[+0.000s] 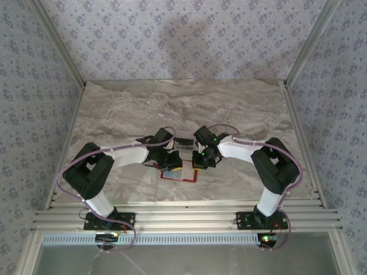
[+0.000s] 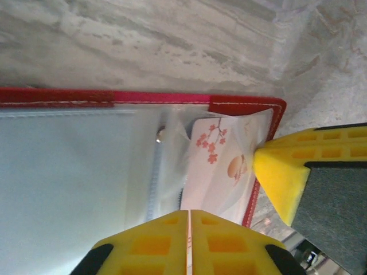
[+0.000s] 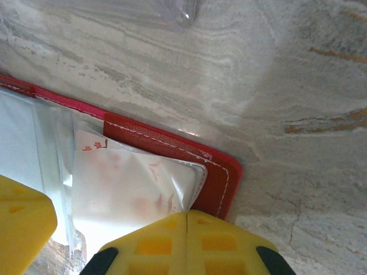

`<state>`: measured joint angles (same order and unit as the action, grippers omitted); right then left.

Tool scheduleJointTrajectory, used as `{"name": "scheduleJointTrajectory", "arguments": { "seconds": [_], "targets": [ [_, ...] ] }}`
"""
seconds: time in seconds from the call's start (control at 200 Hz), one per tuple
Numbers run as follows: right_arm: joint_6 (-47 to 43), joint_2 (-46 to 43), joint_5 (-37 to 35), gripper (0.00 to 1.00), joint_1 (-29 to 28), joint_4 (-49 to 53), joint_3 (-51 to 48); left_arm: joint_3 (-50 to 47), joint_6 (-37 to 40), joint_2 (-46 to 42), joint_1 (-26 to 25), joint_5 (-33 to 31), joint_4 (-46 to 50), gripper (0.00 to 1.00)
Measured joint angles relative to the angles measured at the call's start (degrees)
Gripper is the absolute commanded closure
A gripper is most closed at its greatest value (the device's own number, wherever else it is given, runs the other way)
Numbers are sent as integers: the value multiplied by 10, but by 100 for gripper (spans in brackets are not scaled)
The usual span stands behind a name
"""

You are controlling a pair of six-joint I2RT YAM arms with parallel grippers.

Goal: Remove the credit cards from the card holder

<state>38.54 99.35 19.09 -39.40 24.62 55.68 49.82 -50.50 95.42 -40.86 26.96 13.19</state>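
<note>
The red card holder (image 1: 187, 177) lies open on the marble table between both arms. Its red rim (image 2: 143, 97) frames pale clear pockets. A white credit card (image 2: 215, 166) printed with pink blossoms sits in the end pocket, near the holder's rounded corner (image 3: 221, 172). My left gripper (image 2: 188, 216) is slightly open at the card's near edge, and a thin pale edge shows between its pads. My right gripper (image 3: 187, 216) is shut on the lifted corner of the clear pocket over the card (image 3: 120, 183). In the top view, the left gripper (image 1: 172, 164) and right gripper (image 1: 202, 163) stand close together over the holder.
A small dark flat object (image 1: 184, 141) lies on the table just behind the holder. A clear plastic corner (image 3: 180, 11) shows at the top of the right wrist view. Patterned walls close in the table's sides and back, and a metal rail (image 1: 183, 215) runs along the front.
</note>
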Motion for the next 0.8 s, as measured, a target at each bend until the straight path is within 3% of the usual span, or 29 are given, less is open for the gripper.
{"name": "scheduleJointTrajectory", "arguments": {
  "seconds": [0.405, 0.804],
  "targets": [
    [0, 0, 0, 97, 0, 0, 0, -7, -14, 37, 3, 36, -41, 75],
    [0, 0, 0, 97, 0, 0, 0, -7, -14, 38, 4, 41, -44, 70]
  ]
}}
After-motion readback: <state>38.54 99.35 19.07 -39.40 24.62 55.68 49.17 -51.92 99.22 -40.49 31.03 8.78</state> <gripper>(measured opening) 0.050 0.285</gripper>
